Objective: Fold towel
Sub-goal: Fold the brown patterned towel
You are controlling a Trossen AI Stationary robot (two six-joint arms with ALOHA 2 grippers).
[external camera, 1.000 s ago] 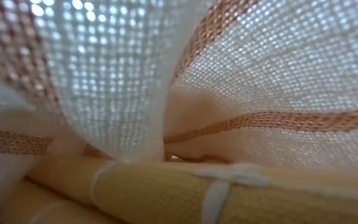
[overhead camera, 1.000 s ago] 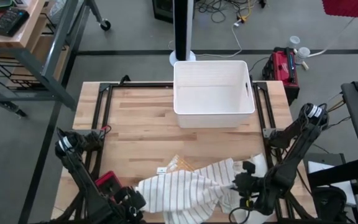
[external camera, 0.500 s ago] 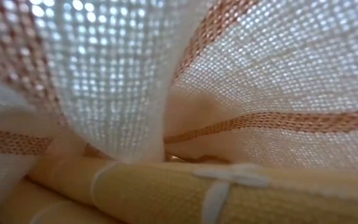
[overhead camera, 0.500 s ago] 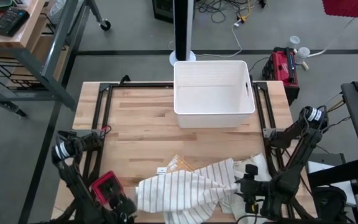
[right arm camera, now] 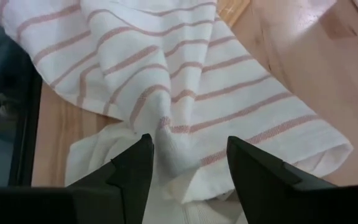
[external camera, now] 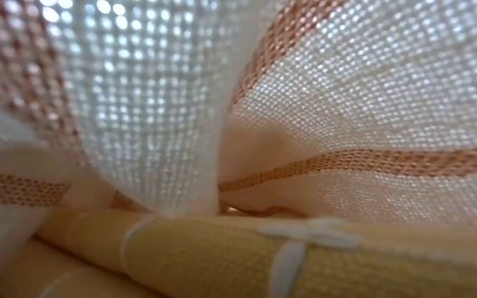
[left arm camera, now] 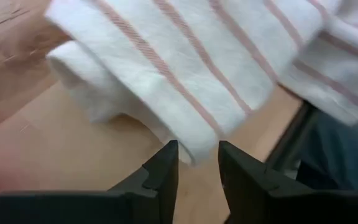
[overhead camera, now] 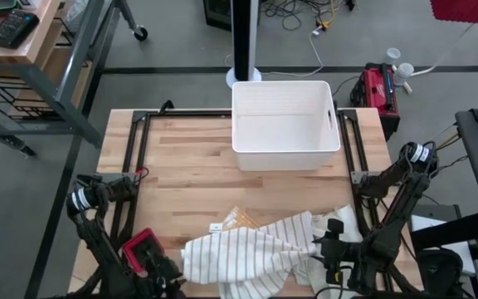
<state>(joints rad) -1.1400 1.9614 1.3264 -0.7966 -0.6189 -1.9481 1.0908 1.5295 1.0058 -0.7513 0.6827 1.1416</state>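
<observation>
We found the striped towel (overhead camera: 247, 259) lying crumpled along the bench's (overhead camera: 189, 166) near edge, towards its right corner — part of it spilled over that edge — while a white bin (overhead camera: 285, 124) stood at the far edge. The left end effector (left arm camera: 197, 163) sat at the towel's left end with its fingers a narrow gap apart and nothing between them, a fold of cloth just ahead of the tips. The right end effector (right arm camera: 188, 155) hung over the towel's right end, fingers spread wide — empty, with a raised ridge of cloth between them.
</observation>
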